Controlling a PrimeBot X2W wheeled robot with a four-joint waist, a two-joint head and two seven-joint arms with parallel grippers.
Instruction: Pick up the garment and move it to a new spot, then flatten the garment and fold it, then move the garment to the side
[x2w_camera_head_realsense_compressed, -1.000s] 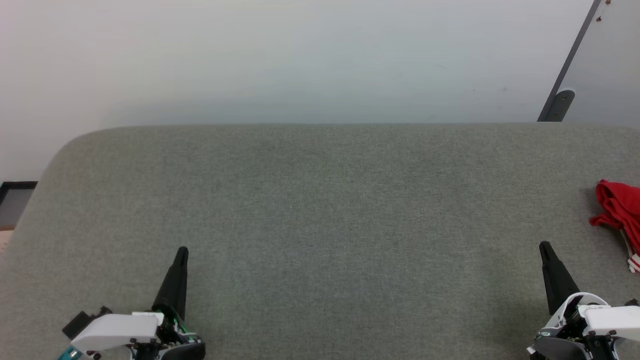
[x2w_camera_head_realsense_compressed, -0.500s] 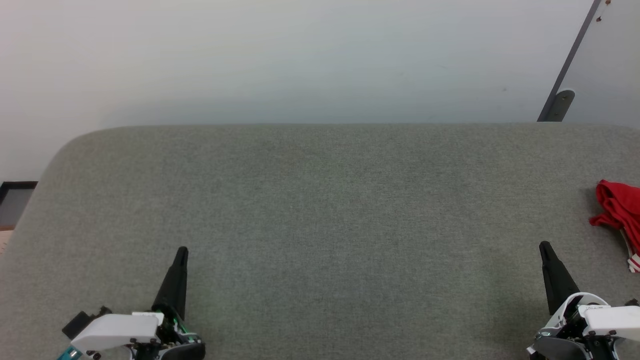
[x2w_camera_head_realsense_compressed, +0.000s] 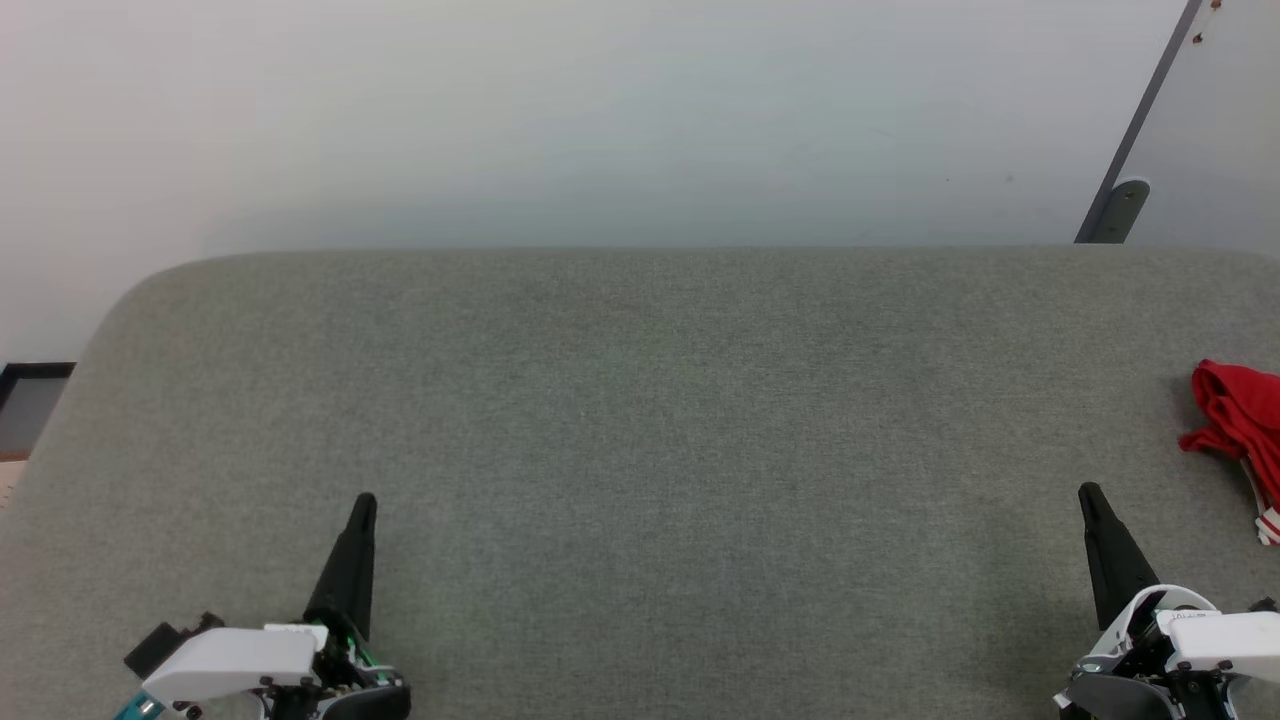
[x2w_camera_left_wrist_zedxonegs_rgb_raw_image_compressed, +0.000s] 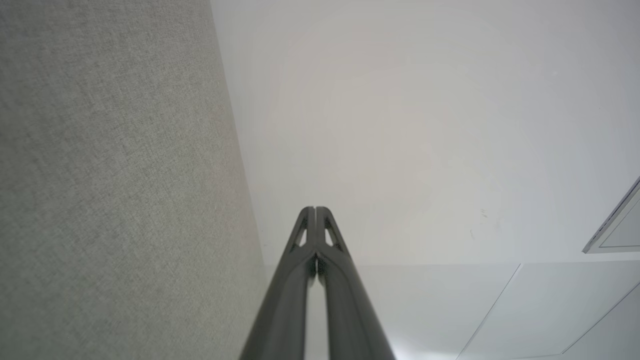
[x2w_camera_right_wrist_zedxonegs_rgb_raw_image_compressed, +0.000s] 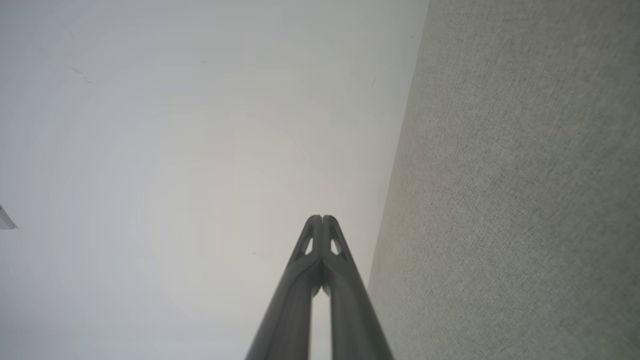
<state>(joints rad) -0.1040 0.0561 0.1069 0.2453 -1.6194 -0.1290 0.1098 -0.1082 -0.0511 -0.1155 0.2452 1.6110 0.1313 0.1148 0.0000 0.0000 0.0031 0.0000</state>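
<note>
Red and bunched, the garment (x2w_camera_head_realsense_compressed: 1240, 425) lies at the far right edge of the grey felt table (x2w_camera_head_realsense_compressed: 640, 400). The left gripper (x2w_camera_head_realsense_compressed: 364, 502) and right gripper (x2w_camera_head_realsense_compressed: 1087, 492) hover near its front edge, fingertips pressed together, holding nothing.

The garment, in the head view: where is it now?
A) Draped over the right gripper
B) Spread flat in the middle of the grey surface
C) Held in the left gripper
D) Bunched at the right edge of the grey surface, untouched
D: the red garment lies crumpled at the right edge of the grey fabric surface, up and to the right of the right gripper, which is shut and clear of it.
</note>
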